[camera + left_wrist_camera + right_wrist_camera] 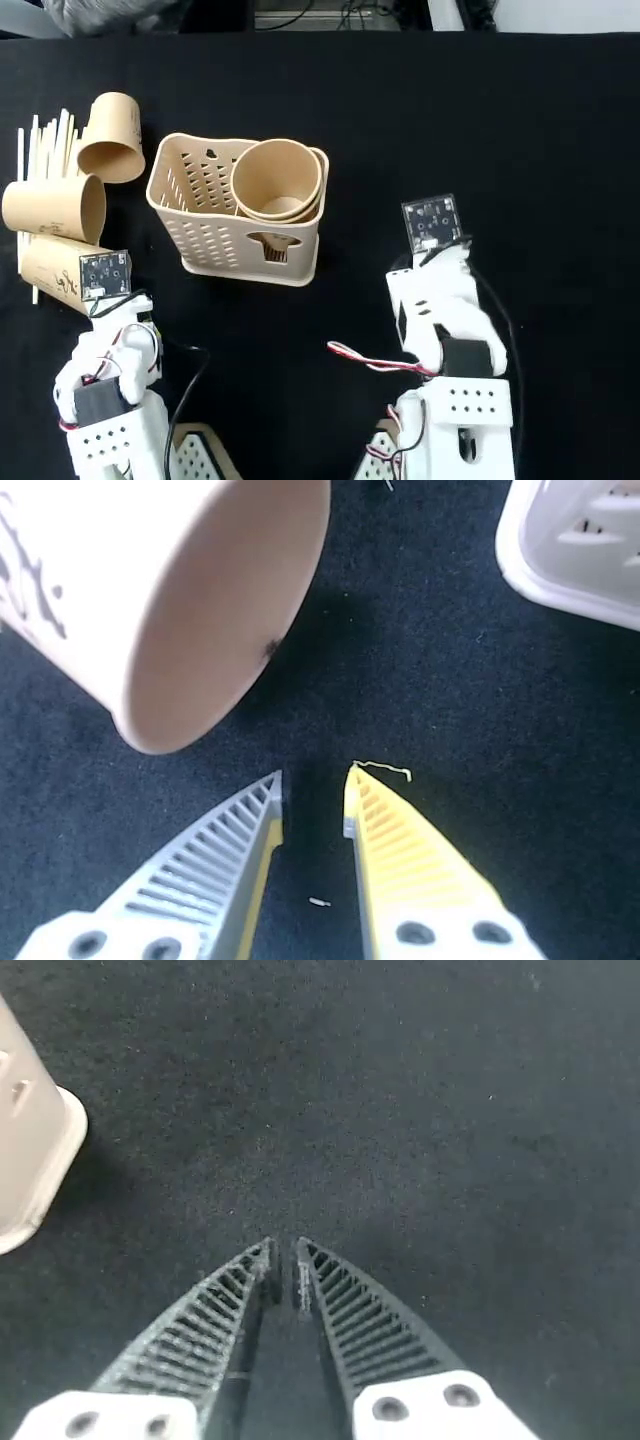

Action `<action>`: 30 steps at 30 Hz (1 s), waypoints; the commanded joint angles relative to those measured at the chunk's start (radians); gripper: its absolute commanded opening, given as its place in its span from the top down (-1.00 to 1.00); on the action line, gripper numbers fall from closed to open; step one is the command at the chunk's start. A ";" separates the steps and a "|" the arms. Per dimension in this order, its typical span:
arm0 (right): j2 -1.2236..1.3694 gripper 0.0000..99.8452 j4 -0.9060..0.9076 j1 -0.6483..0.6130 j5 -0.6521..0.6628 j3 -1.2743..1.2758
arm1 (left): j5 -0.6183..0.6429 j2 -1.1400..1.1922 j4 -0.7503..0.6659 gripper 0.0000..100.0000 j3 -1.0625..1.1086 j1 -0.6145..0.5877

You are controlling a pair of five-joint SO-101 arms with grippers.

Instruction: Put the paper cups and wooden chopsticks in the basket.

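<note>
In the high view the basket (215, 240) stands at about ten o'clock from the table's (520, 130) centre, with two nested cups (277, 178) upright in its three-o'clock end. Open black cloth runs from twelve round to four o'clock. The nine o'clock edge is crowded: a tan cup (110, 137), a middle cup (55, 208) and a printed cup (50, 270) lie on their sides over the pale wooden chopsticks (45, 140). The left arm (105, 385) sits at seven o'clock, its wrist over the printed cup. The right arm (445, 330) sits at five o'clock, apart from the basket. The left wrist view shows the left gripper (314, 773) parted a little and holding nothing, with bare cloth between its tips. The printed cup's mouth (200, 630) gapes just beyond the tips, and a basket corner (570, 550) lies farther off. In the right wrist view the right gripper (284, 1245) is all but closed and empty, over bare cloth, with a basket corner (30, 1160) off to one side.
</note>
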 commanded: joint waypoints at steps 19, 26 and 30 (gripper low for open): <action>0.012 0.91 -0.115 0.009 -0.005 0.070 | -0.275 -0.008 0.057 0.75 -0.351 -0.196; 0.010 0.91 -0.115 0.008 -0.005 0.071 | -0.098 -0.006 -0.060 0.32 -0.309 -0.252; 0.010 0.91 -0.115 0.008 -0.005 0.071 | -0.068 -0.006 -0.130 0.31 -0.251 -0.231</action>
